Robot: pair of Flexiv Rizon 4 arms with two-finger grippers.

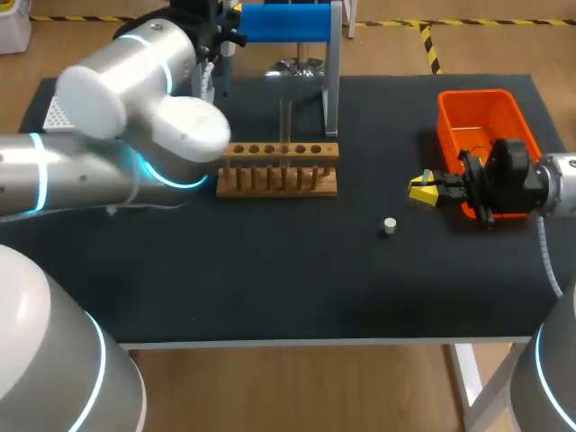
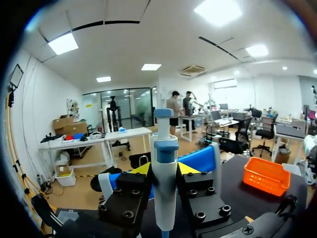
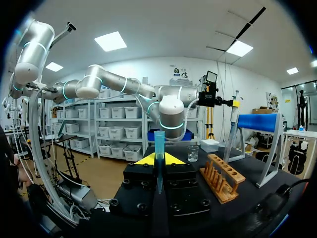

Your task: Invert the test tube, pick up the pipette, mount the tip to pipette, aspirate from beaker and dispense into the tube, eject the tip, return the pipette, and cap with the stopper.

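Note:
My left gripper [image 2: 164, 168] is shut on a white and blue pipette [image 2: 164, 163], which stands upright between its yellow tips. In the head view that gripper [image 1: 214, 40] is at the table's far side, beside the blue pipette stand [image 1: 288, 22]. My right gripper [image 3: 159, 159] is shut on a bluish test tube [image 3: 159, 146], held upright with its open end up. The head view shows this gripper [image 1: 425, 189] just left of the orange bin [image 1: 477, 121]. A small pale stopper [image 1: 389, 226] lies on the mat nearby. The beaker [image 3: 192, 152] stands beyond the wooden rack [image 3: 223, 176].
The wooden tube rack [image 1: 279, 168] sits mid-table in front of the stand. A white tip box [image 3: 210, 145] is near the beaker, and a perforated white box [image 1: 54, 112] shows behind my left arm. The black mat [image 1: 270, 270] covers the table.

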